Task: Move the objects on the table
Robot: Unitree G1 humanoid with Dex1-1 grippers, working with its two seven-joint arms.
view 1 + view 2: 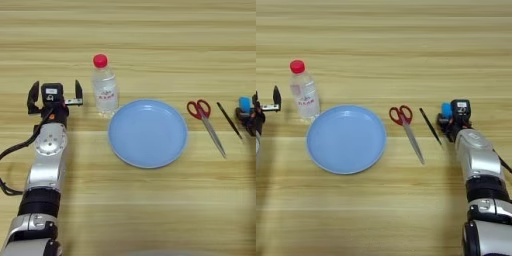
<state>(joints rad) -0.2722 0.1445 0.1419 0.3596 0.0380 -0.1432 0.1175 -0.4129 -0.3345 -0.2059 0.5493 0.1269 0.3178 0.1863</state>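
Left eye view: left gripper point(54, 95) fingers spread wide, beside bottle point(104, 86). Plate point(346, 138) mid-table point(386, 45); scissors point(407, 126), black stick point(430, 126) to its right. Right gripper point(452, 118) against blue block point(446, 109), finger state unclear

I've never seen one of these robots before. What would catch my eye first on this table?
The big light-blue plate in the middle of the wooden table draws the eye first. Just to its left stands a clear bottle with a red cap; to its right lie red-handled scissors and a thin black stick. The left gripper, fingers spread, rests beside the bottle, while the right gripper sits at a small blue block.
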